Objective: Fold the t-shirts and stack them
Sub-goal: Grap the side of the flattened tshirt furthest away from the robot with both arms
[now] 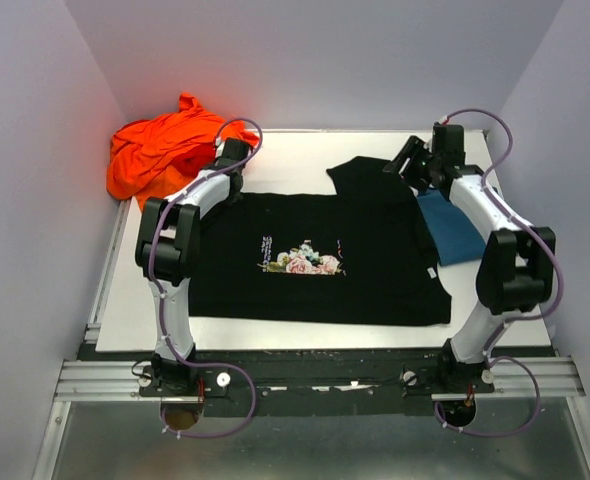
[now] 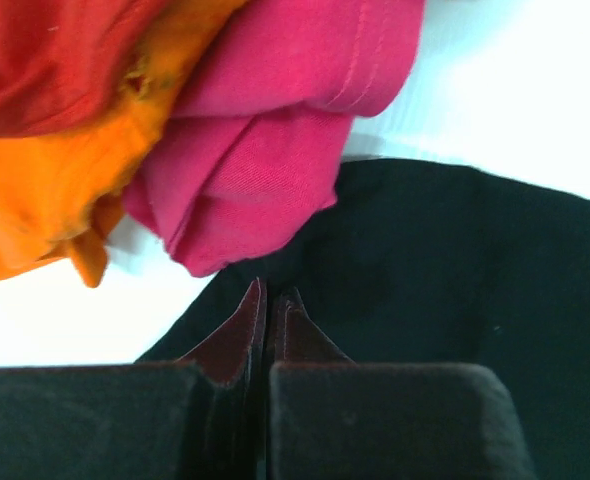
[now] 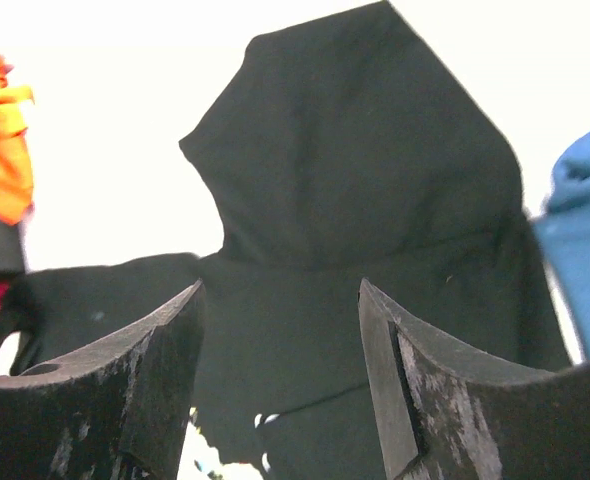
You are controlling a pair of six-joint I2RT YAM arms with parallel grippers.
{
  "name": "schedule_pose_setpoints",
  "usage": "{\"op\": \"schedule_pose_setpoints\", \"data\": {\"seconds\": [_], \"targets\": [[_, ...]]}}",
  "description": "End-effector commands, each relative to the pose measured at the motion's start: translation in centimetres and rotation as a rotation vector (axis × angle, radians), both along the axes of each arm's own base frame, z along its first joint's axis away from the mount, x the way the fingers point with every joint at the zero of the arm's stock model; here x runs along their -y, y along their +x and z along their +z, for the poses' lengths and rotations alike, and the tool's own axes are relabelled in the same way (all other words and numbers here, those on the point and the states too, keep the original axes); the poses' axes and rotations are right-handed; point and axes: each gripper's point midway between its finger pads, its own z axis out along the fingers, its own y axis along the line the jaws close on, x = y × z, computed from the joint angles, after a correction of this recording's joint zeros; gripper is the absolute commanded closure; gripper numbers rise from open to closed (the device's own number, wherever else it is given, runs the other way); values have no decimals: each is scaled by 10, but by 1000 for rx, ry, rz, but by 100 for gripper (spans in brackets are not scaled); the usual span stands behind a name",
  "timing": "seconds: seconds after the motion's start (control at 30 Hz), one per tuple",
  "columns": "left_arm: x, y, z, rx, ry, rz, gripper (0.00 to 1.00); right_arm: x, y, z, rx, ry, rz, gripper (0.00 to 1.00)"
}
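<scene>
Seeing the black tee (image 1: 315,260) spread flat on the table (image 1: 275,150), far-right sleeve (image 1: 370,180) sticking outward. Looks limp, light, prone to bunching, so better pinched at corners or sleeve edges. Got the left gripper (image 2: 275,295) squeezed shut at its far-left edge, right gripper (image 3: 280,290) gaping wide, holding nothing.

One tee (image 1: 315,260) lies spread on the tabletop (image 1: 305,155); a heap of tees (image 1: 160,155) sits behind its left, another tee (image 1: 451,235) beside its right.

open strip of white table (image 1: 295,150) along the far edge, between left arm (image 1: 200,200) and right arm (image 1: 485,212). orange shirt (image 1: 160,155) and magenta-pink shirt (image 2: 275,150) heaped far left, just beside the left gripper (image 2: 268,300); teal-blue shirt (image 1: 450,228) lies beside the right arm.
</scene>
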Motion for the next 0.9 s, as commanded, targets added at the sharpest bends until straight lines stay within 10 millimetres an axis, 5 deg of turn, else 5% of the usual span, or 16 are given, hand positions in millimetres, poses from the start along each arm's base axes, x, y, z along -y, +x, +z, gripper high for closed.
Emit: {"op": "schedule_pose_setpoints", "data": {"seconds": [0.0, 0.2, 0.47, 0.87], "targets": [[-19, 0, 38, 88, 110, -14, 100, 28, 23, -27, -124, -186, -57, 30], [-25, 3, 44, 110, 198, -33, 100, 26, 65, -55, -210, -208, -31, 29], [-27, 5, 48, 127, 231, -68, 100, 10, 90, -84, -233, -119, -16, 30], [-26, 6, 52, 146, 229, -75, 100, 22, 124, -96, -168, -77, -186, 30]]}}
